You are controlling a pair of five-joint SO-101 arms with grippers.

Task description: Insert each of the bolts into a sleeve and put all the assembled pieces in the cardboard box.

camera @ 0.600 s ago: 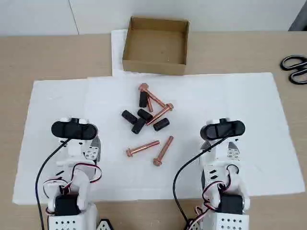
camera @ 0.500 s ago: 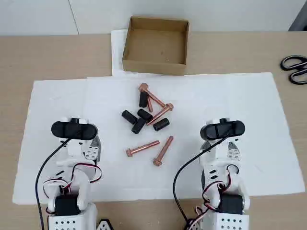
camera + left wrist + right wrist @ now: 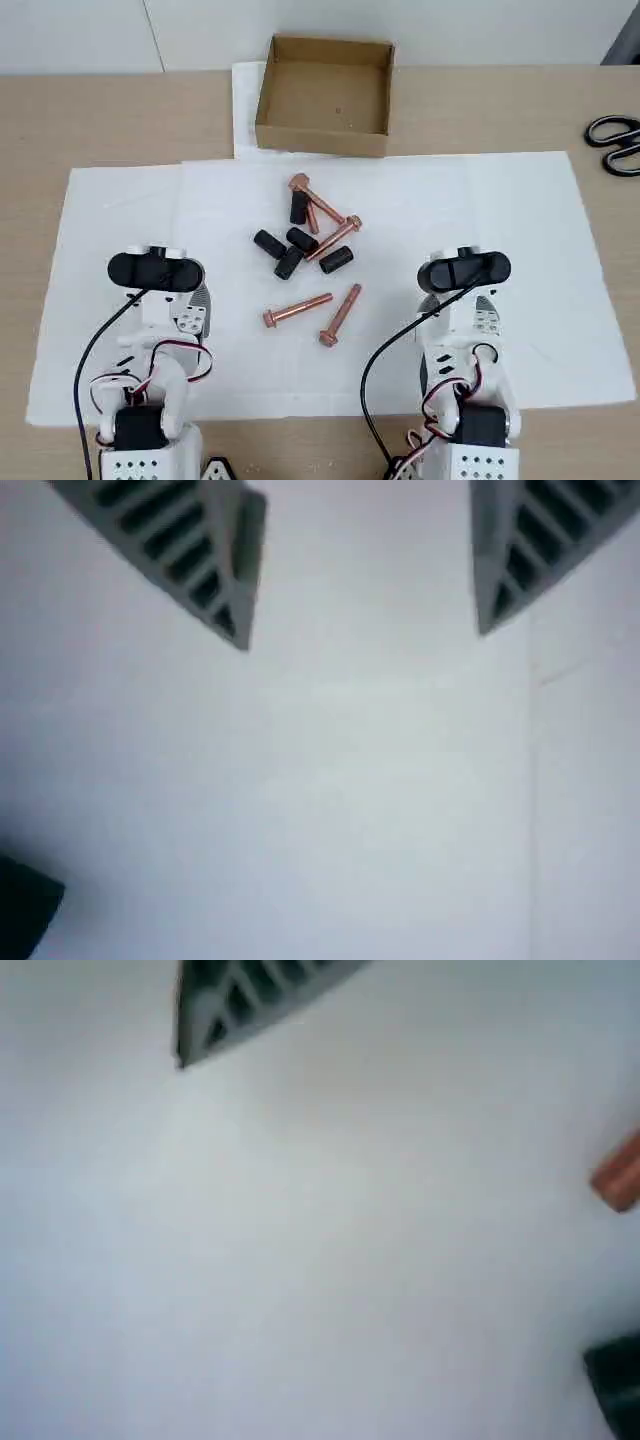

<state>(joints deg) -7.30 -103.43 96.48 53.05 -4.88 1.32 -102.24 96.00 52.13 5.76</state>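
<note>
We see coppery hex bolts (image 3: 297, 310) and stubby black sleeves (image 3: 289, 262) on white paper (image 3: 500, 200); square cardboard box (image 3: 320, 138) at 12 o'clock. Left claw (image 3: 362, 635) released; right claw (image 3: 486, 308), cannot tell.

Scissors (image 3: 614, 143) at the bench's (image 3: 100, 110) right end run past the high view's edge. In the pile, a short bolt (image 3: 312, 216) is partly hidden where it meets a longer bolt (image 3: 320, 203). The left gripper (image 3: 362, 635), fingers apart, is cropped by its wrist view's edge, as is a dark shape (image 3: 25, 915) that cannot be identified. The right wrist view's edge cuts off a copper bolt end (image 3: 620, 1180) and a black object (image 3: 615, 1375), likewise unidentifiable.
</note>
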